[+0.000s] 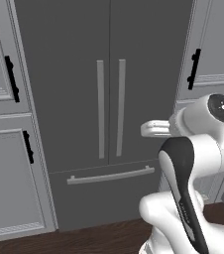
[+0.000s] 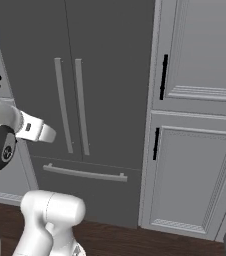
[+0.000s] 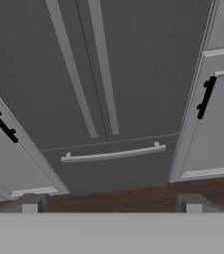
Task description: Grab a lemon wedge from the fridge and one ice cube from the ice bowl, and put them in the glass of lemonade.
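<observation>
Facing the fridge (image 1: 84,99) square-on, the robot is parked in front of it with both doors shut and the bottom drawer closed, so the lemon wedge is presumably inside and cannot be seen from where I stand. The arm is folded back above the base, forearm pointing toward the doors but well apart from them; my reading is that this is a stand-off posture, leaving room to swing toward a handle. In the hand view the gripper (image 3: 111,203) has its two grey tips far apart at the bottom of the picture, jaws spread wide with nothing between them, which suits a first reach for a bar handle. The camera on the hand looks down the fridge front to the dark wood floor (image 3: 134,196). The fridge is tall, flat, dark grey, matte, split by a thin centre seam. Two pale grey vertical handles (image 1: 110,106) sit just beside that seam, one per door, and a horizontal drawer handle (image 1: 111,175) of the same tone runs below. Light grey panelled cabinets (image 2: 195,125) with short black handles (image 2: 163,76) flank it on both sides. Judgement: door opening not yet begun.
</observation>
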Motion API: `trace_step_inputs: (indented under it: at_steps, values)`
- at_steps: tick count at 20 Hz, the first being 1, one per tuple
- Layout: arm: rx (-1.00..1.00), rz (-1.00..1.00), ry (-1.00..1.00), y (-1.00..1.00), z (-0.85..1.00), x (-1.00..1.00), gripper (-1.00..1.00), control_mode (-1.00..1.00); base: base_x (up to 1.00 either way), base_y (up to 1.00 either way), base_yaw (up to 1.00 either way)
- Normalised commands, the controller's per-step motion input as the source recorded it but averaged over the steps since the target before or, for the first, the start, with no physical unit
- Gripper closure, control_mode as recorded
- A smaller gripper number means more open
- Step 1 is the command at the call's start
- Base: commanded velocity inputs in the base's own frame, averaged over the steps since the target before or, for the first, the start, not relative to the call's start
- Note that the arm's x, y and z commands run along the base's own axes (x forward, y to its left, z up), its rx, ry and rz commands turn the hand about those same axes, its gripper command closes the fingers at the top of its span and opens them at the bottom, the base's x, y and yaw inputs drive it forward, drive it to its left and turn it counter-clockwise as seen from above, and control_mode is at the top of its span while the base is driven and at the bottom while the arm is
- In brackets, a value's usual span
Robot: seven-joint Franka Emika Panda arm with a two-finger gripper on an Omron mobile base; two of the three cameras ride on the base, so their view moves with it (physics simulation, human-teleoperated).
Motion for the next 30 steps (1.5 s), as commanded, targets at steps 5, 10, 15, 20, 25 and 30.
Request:
trace_step_inputs:
  at_steps: [5,10,15,20,25,30]
  values:
    - [0.02,0.0,0.0,-0.16,0.0,0.23,-1.0,-1.0,0.0,0.0,0.0]
    - [0.03,-0.11,-0.02,0.03,0.0,0.41,-1.0,-1.0,0.0,0.0,0.0]
    - [0.0,-0.09,-0.19,0.32,0.0,0.33,-1.0,-1.0,0.0,0.0,0.0]
    - [0.01,0.07,0.0,0.0,0.0,0.84,-1.0,-1.0,0.0,0.0,0.0]
    - [-0.03,0.22,0.29,-0.08,0.0,1.0,-1.0,-1.0,0.0,0.0,0.0]
    - [-0.01,0.04,0.09,-0.2,-0.2,0.78,-1.0,-1.0,0.0,0.0,0.0]
